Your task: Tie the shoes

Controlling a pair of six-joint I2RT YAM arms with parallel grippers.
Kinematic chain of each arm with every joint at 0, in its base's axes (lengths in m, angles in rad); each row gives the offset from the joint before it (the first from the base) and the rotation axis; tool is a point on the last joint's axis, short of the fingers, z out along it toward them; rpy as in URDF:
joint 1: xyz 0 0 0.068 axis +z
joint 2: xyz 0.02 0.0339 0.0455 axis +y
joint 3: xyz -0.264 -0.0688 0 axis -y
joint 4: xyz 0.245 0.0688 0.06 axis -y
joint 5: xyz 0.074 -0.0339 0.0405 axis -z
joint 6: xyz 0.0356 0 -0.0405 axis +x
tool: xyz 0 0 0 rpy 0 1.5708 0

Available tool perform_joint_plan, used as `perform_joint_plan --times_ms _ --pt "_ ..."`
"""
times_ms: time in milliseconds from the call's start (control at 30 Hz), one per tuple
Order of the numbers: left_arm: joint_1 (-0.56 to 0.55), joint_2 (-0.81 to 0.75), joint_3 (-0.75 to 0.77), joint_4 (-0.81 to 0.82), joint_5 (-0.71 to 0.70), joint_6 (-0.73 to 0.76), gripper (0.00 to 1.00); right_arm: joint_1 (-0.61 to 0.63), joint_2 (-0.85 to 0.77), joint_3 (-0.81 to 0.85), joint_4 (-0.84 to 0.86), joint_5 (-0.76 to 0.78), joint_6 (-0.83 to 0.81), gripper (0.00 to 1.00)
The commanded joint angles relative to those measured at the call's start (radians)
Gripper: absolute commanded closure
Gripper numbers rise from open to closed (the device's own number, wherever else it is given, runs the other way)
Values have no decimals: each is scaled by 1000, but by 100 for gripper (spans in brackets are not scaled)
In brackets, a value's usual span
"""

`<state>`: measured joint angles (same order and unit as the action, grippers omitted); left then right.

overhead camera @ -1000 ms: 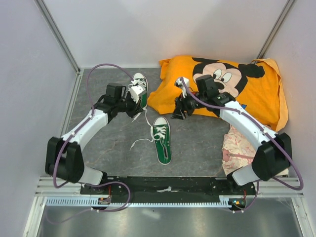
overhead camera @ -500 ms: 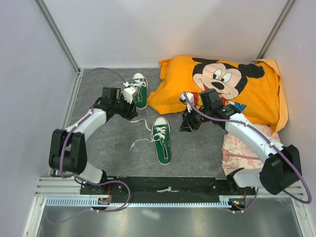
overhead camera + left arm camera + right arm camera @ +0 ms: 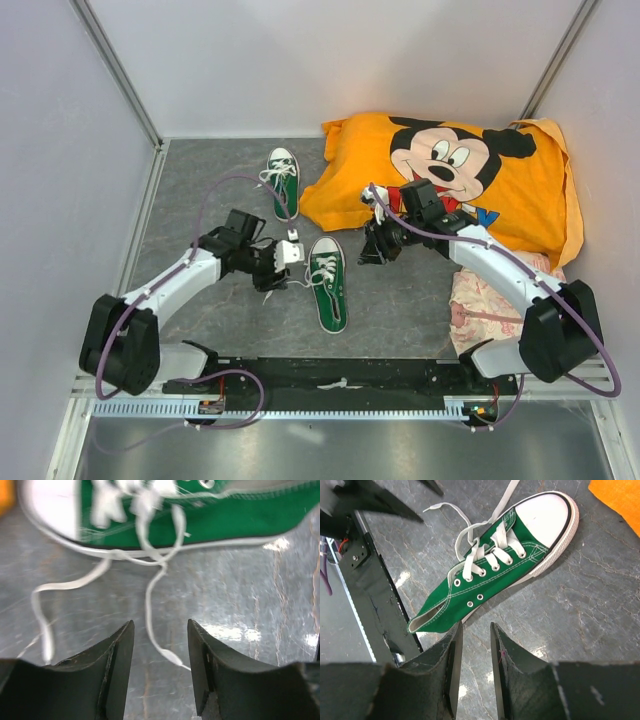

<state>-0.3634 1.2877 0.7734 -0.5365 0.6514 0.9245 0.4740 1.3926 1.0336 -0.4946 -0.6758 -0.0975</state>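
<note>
Two green shoes lie on the grey floor: the far shoe (image 3: 283, 184) by the pillow and the near shoe (image 3: 328, 286) in the middle, toe pointing away. The near shoe (image 3: 225, 515) has loose white laces (image 3: 150, 587) trailing over the floor. My left gripper (image 3: 284, 266) is just left of the near shoe. It (image 3: 160, 632) is open, and one lace end (image 3: 172, 656) lies on the floor between its fingers, ungripped. My right gripper (image 3: 372, 248) hovers right of the near shoe (image 3: 490, 577). It (image 3: 476, 632) is open narrowly above bare floor, holding nothing.
An orange Mickey Mouse pillow (image 3: 450, 165) fills the back right, its corner (image 3: 620, 500) close to the near shoe's toe. A pink cloth (image 3: 480, 292) lies under the right arm. The black base rail (image 3: 340, 375) runs along the near edge. White walls enclose the floor.
My left gripper has left the far shoe, swung down beside the near shoe and opened. My right gripper dipped toward the floor by the pillow's edge and its jaws narrowed.
</note>
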Motion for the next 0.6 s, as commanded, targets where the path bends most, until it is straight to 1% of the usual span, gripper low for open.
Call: perform_joint_plan --times_ms 0,100,267,500,567 --pt "-58 74 4 6 -133 91 45 2 -4 -27 80 -27 59 64" --pt "-62 122 6 52 -176 82 43 0 -17 -53 99 -28 74 63" --pt "-89 162 12 105 -161 97 41 2 -7 -66 108 -27 78 63" --pt "-160 240 27 130 -180 134 44 0 9 -52 105 -11 74 62" --pt "-167 258 32 133 -185 148 46 0 13 -52 106 -5 70 62"
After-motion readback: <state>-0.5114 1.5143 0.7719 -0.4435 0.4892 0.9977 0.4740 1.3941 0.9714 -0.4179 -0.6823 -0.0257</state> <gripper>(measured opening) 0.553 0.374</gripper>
